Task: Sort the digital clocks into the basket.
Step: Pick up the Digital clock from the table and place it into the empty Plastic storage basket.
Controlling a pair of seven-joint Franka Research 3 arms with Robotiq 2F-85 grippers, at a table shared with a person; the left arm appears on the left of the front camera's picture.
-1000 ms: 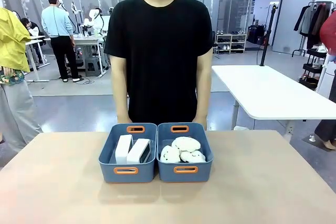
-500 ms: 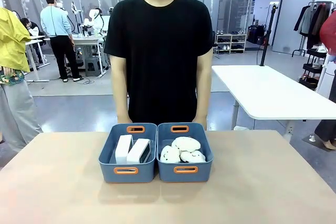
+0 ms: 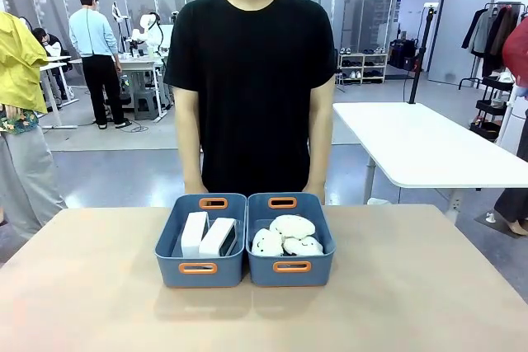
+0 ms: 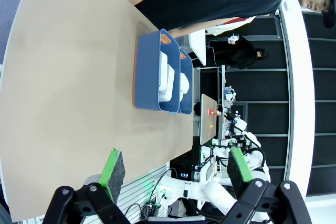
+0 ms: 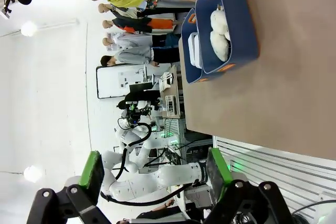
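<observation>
Two white digital clocks (image 3: pixel 195 233) (image 3: pixel 218 237) lie side by side inside the left blue basket (image 3: pixel 169 245), also seen as the clocks (image 4: pixel 166 77) in the basket (image 4: pixel 147 72) from the left wrist. In the right wrist view a clock (image 5: pixel 193 50) shows in the farther basket (image 5: pixel 187 64). My left gripper (image 4: pixel 171 167) hangs open high off the table, well away from the baskets. My right gripper (image 5: pixel 154 172) is open too, with nothing between its pads, far from the bins.
A second blue bin (image 3: pixel 325 245) with cream cloud plush toys (image 3: pixel 289 235) touches the first on its right. A person in a black shirt (image 3: pixel 252 80) stands at the far edge behind both bins. Bare tabletop (image 3: pixel 91 302) surrounds them.
</observation>
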